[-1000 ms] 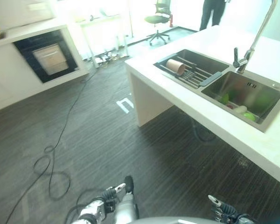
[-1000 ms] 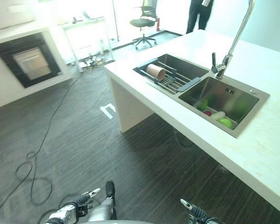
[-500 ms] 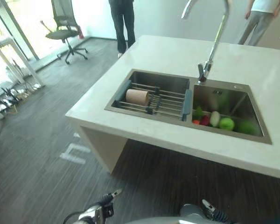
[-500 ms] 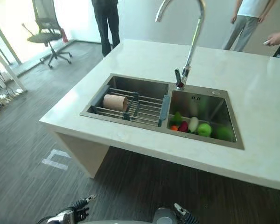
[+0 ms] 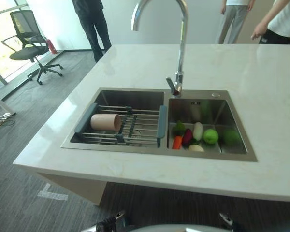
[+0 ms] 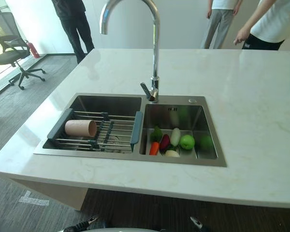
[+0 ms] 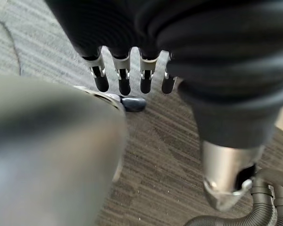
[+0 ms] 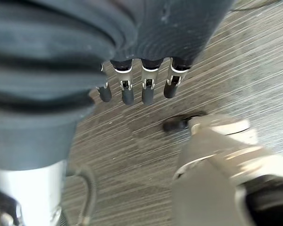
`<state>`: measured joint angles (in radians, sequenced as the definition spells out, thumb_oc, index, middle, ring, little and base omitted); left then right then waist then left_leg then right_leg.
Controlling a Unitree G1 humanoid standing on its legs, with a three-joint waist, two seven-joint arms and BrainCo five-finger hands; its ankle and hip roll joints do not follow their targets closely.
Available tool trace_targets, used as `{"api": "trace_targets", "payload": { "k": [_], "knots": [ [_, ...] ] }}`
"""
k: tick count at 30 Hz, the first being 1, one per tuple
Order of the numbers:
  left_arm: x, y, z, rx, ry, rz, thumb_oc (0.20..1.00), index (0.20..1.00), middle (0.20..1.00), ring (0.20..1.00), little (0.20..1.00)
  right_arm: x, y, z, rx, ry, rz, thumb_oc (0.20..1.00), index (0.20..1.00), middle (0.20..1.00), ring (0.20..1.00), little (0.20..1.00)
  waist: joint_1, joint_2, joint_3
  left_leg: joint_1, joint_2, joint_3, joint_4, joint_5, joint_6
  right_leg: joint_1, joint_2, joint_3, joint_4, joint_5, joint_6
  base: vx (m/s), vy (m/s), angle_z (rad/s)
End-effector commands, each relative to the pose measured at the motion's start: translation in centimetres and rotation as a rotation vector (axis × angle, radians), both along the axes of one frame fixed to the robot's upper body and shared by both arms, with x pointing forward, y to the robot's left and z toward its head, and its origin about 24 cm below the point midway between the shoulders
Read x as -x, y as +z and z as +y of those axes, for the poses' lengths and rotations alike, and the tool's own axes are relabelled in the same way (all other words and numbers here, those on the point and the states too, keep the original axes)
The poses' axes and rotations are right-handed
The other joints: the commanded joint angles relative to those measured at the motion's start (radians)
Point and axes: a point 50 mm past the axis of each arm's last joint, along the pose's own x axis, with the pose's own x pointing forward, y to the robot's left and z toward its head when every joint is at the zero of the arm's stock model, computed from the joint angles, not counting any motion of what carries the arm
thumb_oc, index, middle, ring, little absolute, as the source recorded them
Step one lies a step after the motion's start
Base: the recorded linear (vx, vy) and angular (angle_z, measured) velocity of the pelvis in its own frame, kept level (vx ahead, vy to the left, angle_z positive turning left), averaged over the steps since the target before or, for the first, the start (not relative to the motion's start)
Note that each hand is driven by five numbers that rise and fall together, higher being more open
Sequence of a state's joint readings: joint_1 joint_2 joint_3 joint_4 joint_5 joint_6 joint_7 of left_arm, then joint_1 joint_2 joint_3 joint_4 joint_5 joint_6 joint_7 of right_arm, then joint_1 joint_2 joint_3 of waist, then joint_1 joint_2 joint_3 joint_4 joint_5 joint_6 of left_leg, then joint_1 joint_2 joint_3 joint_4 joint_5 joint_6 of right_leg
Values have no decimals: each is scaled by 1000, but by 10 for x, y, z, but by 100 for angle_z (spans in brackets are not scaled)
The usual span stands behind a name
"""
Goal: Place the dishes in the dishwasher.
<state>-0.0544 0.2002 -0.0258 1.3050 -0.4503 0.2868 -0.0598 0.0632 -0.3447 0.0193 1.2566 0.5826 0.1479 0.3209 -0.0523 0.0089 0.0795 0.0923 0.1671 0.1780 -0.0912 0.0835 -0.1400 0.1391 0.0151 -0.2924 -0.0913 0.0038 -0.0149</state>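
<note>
Both hands hang low over the dark wood-grain floor (image 8: pixel 132 155), well short of the counter, and neither holds anything. The left hand (image 7: pixel 127 70) has its fingers (image 7: pixel 124 81) hanging straight and relaxed in a row, thumb apart; the right hand (image 8: pixel 141 70) is the same, fingers (image 8: pixel 148 92) loose and empty.

Well ahead of both hands and above them stands a pale stone counter (image 5: pixel 135 63) with a double steel sink (image 5: pixel 157 147) set into it. In the basin ahead of the left hand, a wire drying rack (image 5: pixel 135 126) with grey end pieces spans the opening, and a tan cup (image 5: pixel 105 122) lies on its side on the rack. In the basin ahead of the right hand lie a carrot (image 5: pixel 177 142), a dark red vegetable (image 5: pixel 187 137), a pale white vegetable (image 5: pixel 197 130) and a green apple (image 5: pixel 210 136), close together. A tall curved tap (image 5: pixel 180 53) rises behind the divider between the basins.

Beyond the counter three people stand: one in dark clothes (image 5: pixel 92 19) and two on the far right (image 5: pixel 280 21). An office chair (image 5: pixel 26 46) sits far off to the left.
</note>
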Motion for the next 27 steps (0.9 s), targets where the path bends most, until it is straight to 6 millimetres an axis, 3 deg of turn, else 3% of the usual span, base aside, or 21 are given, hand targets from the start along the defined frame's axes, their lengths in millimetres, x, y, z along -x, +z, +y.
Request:
{"api": "trace_targets", "payload": {
  "k": [1,8,11,14,18,19,20,22,23,24,25,27],
  "knots": [
    [19,3,21,-39,13,130,1000,1000,1000,1000,1000,-21,-2,15,-46,-14,-46,1000,1000,1000,1000,1000,0,-23,-4,-3,-42,32,4,-58,43,2,-136,-6,4,-9,146,113,32,1],
    [54,9,26,15,211,374,1000,1000,1000,1000,1000,-7,-1,4,-13,-28,3,1000,1000,1000,1000,1000,-1,-23,-18,7,-46,36,4,-73,48,-3,-137,14,4,-10,151,70,14,0],
    [63,15,34,36,316,430,1000,1000,1000,1000,1000,-8,2,-7,10,-40,-8,1000,1000,1000,1000,1000,0,-22,-19,12,-45,37,4,-76,47,-2,-138,14,4,-13,151,29,13,-6],
    [74,24,43,174,371,453,1000,1000,1000,1000,1000,-8,10,-27,50,-46,-29,1000,1000,1000,1000,1000,4,-12,-19,11,-45,39,4,-79,46,-4,-141,9,4,-14,153,-3,20,-2],
    [100,39,61,245,405,542,1000,1000,1000,1000,1000,-4,18,-45,82,-66,-47,1000,1000,1000,1000,1000,14,2,-16,8,-45,43,4,-79,44,-8,-146,-2,4,-15,159,-14,17,-3],
    [107,45,69,241,418,558,1000,1000,1000,1000,1000,-3,20,-50,90,-64,-50,1000,1000,1000,1000,1000,16,5,-15,8,-45,43,4,-80,44,-8,-147,-4,4,-15,160,0,0,0],
    [122,63,101,180,461,581,1000,1000,1000,1000,1000,-2,26,-61,103,-64,-62,1000,1000,1000,1000,1000,21,14,-13,6,-45,44,4,-79,41,-10,-148,-5,4,-16,164,-21,22,4],
    [133,79,127,107,444,592,1000,1000,1000,1000,1000,-3,29,-67,112,-61,-67,1000,1000,1000,1000,1000,22,21,-13,5,-46,43,4,-77,39,-11,-150,-6,4,-15,167,-28,43,5],
    [142,106,172,-90,341,587,1000,1000,1000,1000,1000,-5,34,-75,124,-48,-70,1000,1000,1000,1000,1000,21,35,-11,3,-48,44,4,-73,38,-14,-152,-4,4,-13,170,-52,92,3],
    [143,129,204,-271,293,592,1000,1000,1000,1000,1000,-8,36,-78,130,-31,-70,1000,1000,1000,1000,1000,16,44,-9,3,-52,45,4,-71,38,-16,-154,2,4,-11,173,-49,88,1],
    [142,132,209,-302,287,586,1000,1000,1000,1000,1000,-8,36,-78,131,-27,-69,1000,1000,1000,1000,1000,15,46,-10,3,-52,46,4,-71,38,-17,-154,3,4,-11,173,-40,67,-1],
    [134,157,237,-460,263,540,1000,1000,1000,1000,1000,-10,37,-79,138,-5,-71,1000,1000,1000,1000,1000,9,54,-10,3,-55,49,4,-69,39,-19,-155,9,4,-8,175,-30,44,-1]
  ]
}}
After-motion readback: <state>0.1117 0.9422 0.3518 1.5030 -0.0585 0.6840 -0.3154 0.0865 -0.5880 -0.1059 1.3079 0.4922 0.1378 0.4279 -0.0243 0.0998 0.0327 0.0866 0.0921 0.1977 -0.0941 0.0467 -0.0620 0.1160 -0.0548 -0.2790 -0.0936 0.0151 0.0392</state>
